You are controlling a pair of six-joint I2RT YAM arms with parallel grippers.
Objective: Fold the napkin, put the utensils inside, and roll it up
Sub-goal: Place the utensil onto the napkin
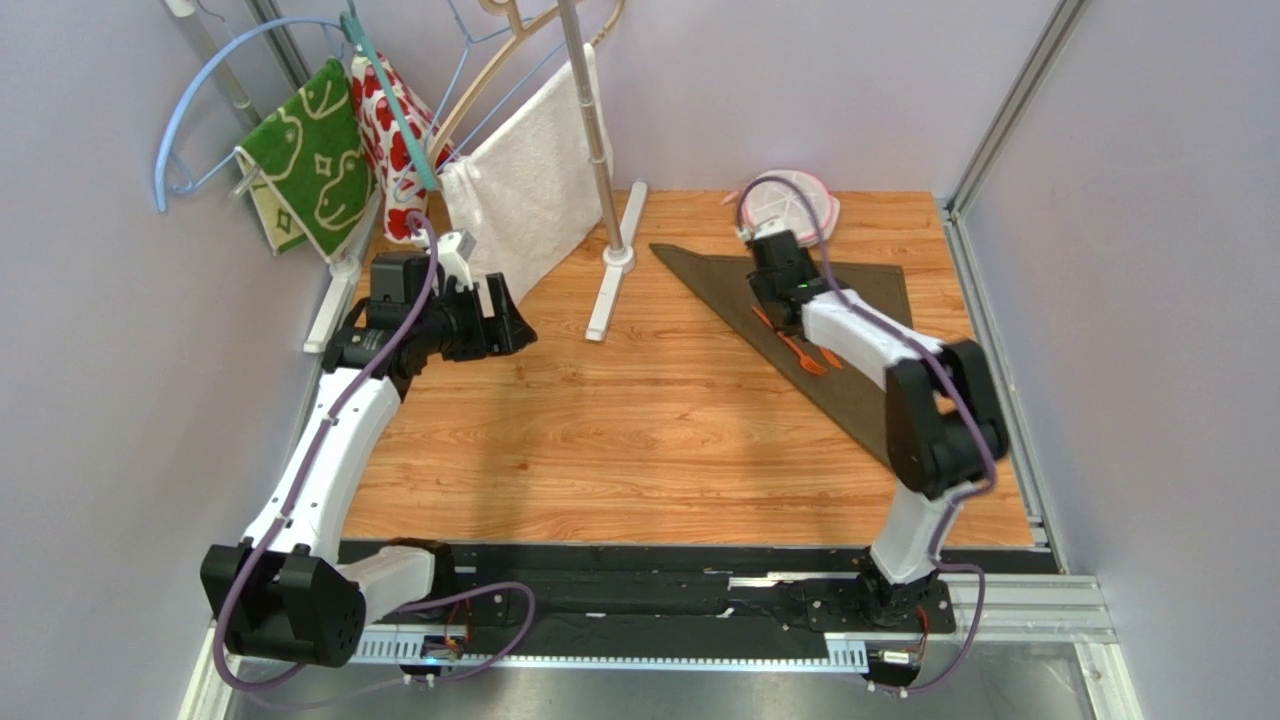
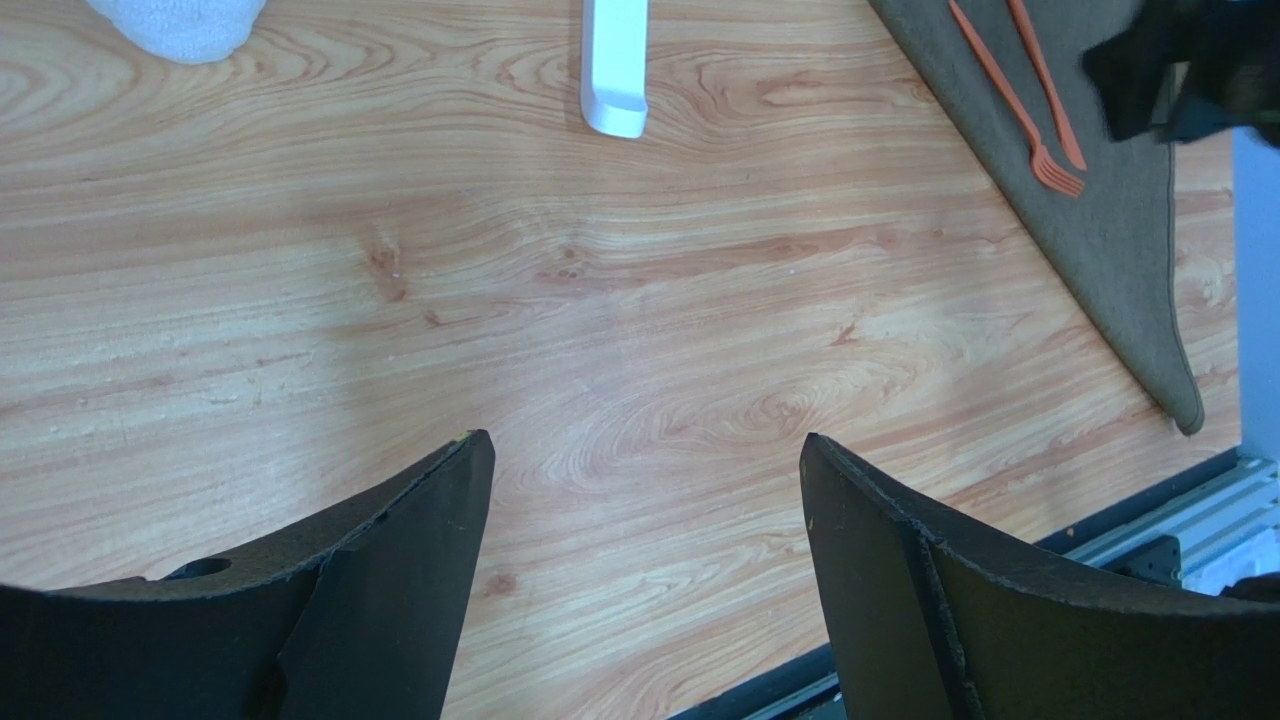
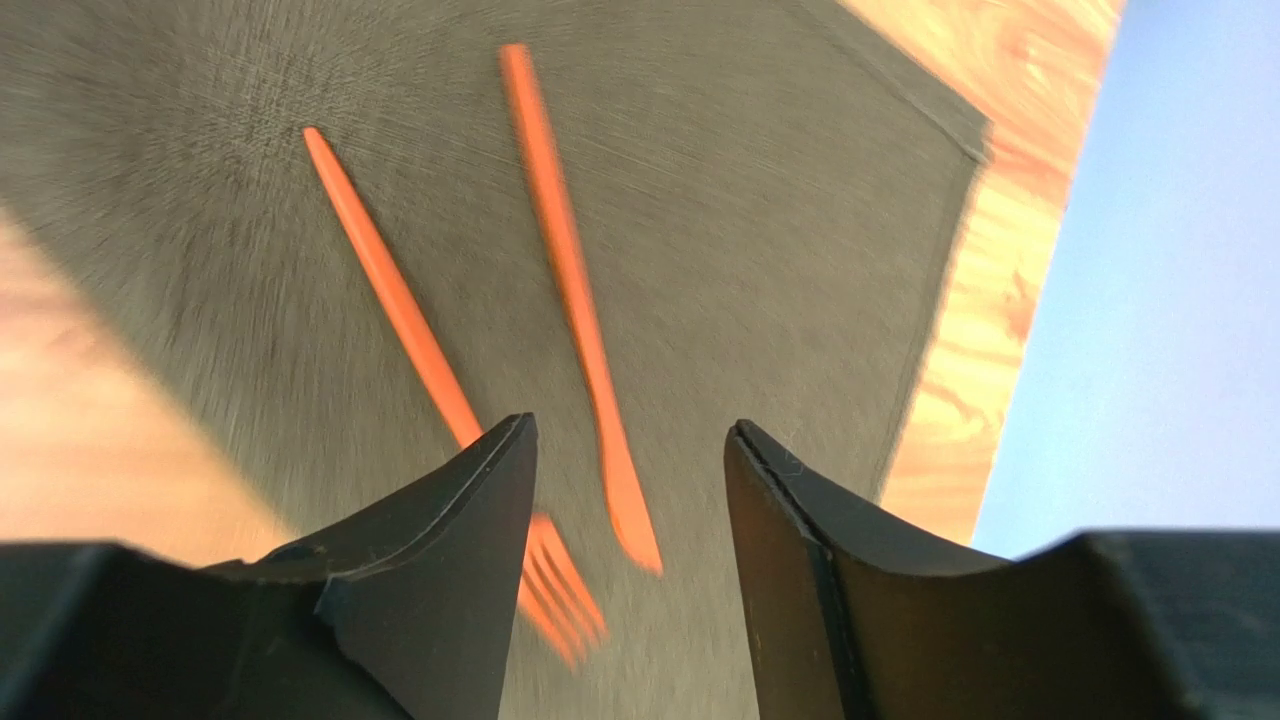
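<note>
Wooden tabletop (image 1: 646,435), right side: our right gripper (image 3: 628,443), fingers spread and empty, hovers over parallel thin orange plastic utensils (image 3: 559,285) on the dark brown felt napkin (image 3: 781,255).

Bright, even, diffuse light; one wrist view is blurred.

In the top view the table (image 1: 661,435) is lit evenly from above, without glare, and only faint, soft-edged shadows are cast beside the stand (image 1: 609,293). That picture is sharp except for the blurred right arm and gripper, and the walls are tinted pale lilac. In the left wrist view the wood grain is rendered crisply, a dim patch of shade is seen at the left, and the left fingers (image 2: 376,600) are shown dark with little detail. In the right wrist view the napkin (image 3: 751,225) is smeared into streaks radiating from the upper left. The utensils (image 3: 564,285) are softened at their edges, while the right fingers (image 3: 451,600) are rendered sharp.
</note>
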